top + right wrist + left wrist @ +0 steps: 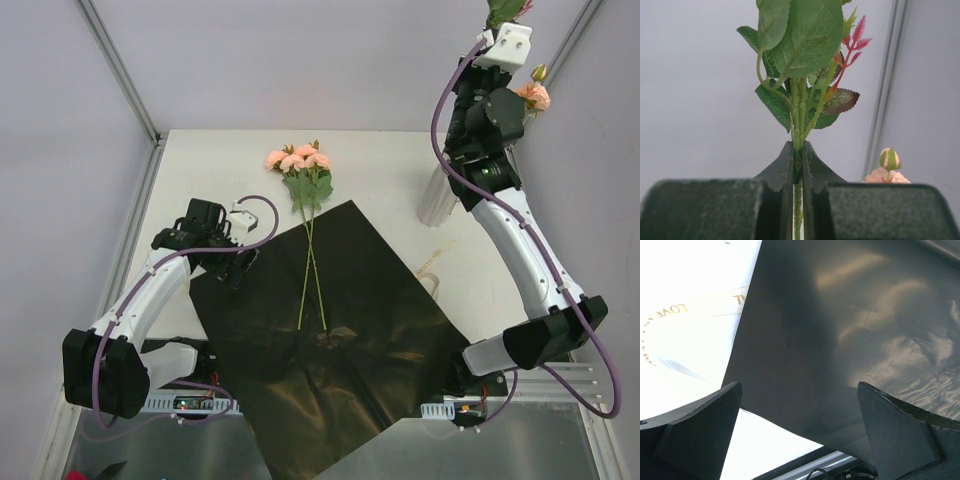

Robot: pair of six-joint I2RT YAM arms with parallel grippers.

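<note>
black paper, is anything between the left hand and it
Nothing visible. The left hand is open just above the black paper, at its edge; the two flowers lie farther along the sheet, clear of the fingers.

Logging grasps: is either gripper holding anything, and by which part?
The right gripper pinches a leafy sprig by its green stem, below the leaves. The left gripper holds nothing.

We are reading gold letters (pixel 667 313) spelling "LOVE" on the white sheet (pixel 685 347) lying left of the black sheet (pixel 840 315); neighbouring letters are proving illegible.
</note>
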